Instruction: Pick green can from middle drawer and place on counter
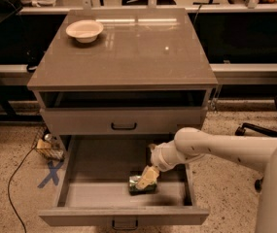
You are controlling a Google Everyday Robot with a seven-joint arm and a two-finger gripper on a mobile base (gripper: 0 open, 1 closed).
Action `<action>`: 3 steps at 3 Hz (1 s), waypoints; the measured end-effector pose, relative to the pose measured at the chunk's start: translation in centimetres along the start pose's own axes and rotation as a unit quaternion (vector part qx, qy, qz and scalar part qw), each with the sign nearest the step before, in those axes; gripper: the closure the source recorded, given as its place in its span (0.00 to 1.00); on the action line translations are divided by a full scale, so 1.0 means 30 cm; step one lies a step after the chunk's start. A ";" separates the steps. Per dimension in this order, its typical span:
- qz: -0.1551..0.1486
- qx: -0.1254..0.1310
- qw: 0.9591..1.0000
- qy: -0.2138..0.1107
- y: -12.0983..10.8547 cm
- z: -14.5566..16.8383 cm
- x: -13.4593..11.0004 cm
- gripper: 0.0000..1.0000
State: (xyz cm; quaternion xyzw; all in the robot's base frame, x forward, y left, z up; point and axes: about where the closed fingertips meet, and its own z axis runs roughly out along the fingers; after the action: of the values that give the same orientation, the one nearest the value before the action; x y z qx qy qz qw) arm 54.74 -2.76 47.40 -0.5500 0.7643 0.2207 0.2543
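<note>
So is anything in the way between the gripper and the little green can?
Nothing visible is. The pale gripper sits right at the small green can inside the open grey middle drawer, with no gap showing.

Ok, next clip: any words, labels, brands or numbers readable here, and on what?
No text can be read.
Green can, lying in the middle drawer with the gripper at it: pale markings, too blurred to read.
Blue cross on the floor left of the drawer: a mark, not lettering.
Bowl and counter: no text seen.
</note>
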 end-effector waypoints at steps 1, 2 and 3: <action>-0.001 -0.001 1.000 0.015 -0.017 0.085 0.051 0.00; -0.001 -0.007 1.000 0.027 -0.017 0.149 0.082 0.00; 0.000 -0.014 0.999 0.039 -0.006 0.203 0.107 0.00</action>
State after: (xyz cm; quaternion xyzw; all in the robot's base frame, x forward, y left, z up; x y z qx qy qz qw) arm 54.96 -1.40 40.67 -0.5618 0.7703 0.2097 0.2170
